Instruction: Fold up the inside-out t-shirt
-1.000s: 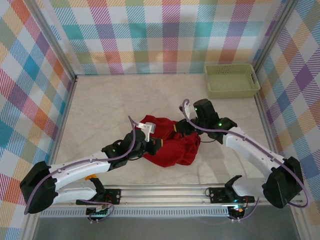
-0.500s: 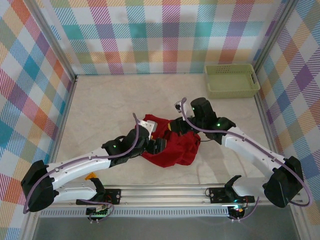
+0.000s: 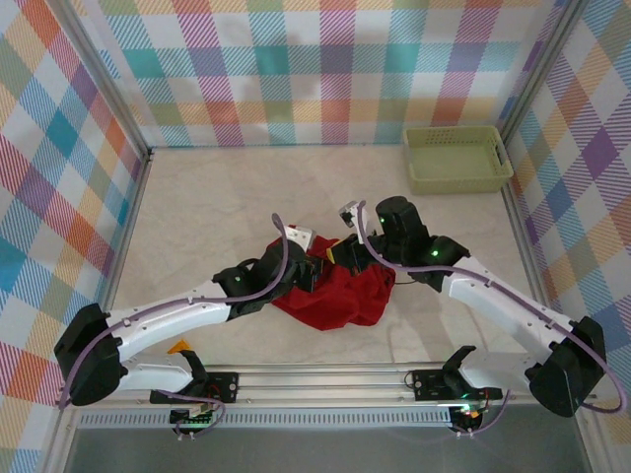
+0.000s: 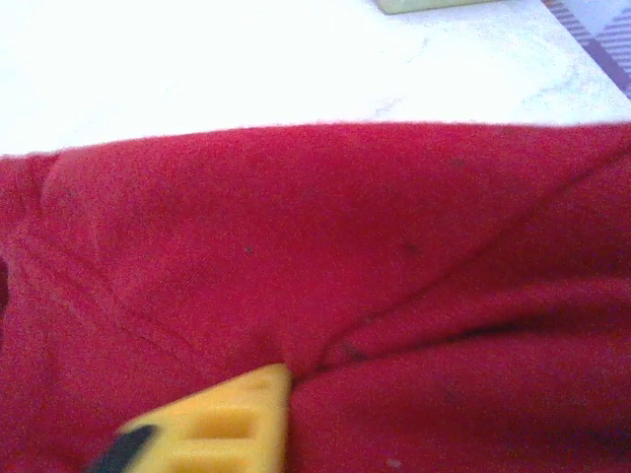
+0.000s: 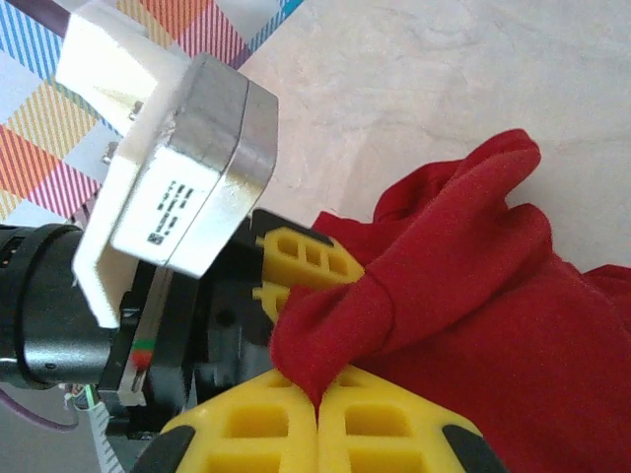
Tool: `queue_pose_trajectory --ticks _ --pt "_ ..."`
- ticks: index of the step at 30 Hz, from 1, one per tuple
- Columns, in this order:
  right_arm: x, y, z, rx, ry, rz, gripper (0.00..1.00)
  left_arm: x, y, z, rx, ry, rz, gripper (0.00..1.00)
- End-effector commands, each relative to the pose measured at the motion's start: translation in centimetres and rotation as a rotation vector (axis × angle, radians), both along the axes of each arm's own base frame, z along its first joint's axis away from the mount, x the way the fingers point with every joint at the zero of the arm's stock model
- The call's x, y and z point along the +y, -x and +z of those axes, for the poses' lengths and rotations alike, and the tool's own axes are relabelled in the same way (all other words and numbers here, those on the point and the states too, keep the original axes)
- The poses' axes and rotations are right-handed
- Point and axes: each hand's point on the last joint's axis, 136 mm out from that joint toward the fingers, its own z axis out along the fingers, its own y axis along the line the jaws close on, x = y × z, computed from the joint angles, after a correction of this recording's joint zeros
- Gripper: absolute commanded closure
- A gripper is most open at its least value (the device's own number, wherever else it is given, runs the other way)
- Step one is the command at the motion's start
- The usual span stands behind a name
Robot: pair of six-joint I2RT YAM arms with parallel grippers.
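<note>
- Centrally on the table [image 3: 197, 207], just ahead of both arms, the t-shirt [image 3: 340, 296] is seen bunched in a heap.
- The right gripper [image 5: 317, 412] is closed, and a fold of the cloth is pinched between its yellow fingers [image 5: 394, 426].
- The left gripper [image 3: 312, 270] is pressed against the heap's left edge; it is slightly parted.
- A basket [image 3: 458, 185] is set in the far right corner, well apart.

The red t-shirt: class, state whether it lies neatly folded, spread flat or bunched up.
Bunched up. The t-shirt lies as a crumpled heap with uneven creases; the right gripper pinches a raised fold.
</note>
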Motion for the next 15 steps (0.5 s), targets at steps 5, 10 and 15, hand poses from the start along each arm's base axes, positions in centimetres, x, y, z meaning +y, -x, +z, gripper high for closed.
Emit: queue_pose_trajectory --ticks 5,10,15 --pt "-4.3 -4.2 -1.7 -0.085 0.157 -0.220 0.92 -0.1 1.9 4.1 -0.050 0.113 -0.142 1.00" --pt "-4.3 -6.4 -2.5 -0.101 0.216 -0.259 0.75 0.6 3.1 4.6 0.000 0.188 -0.202 1.00" --pt "-4.3 -7.1 -2.9 -0.096 0.243 -0.281 0.51 1.1 2.8 4.2 0.032 0.233 -0.198 1.00"
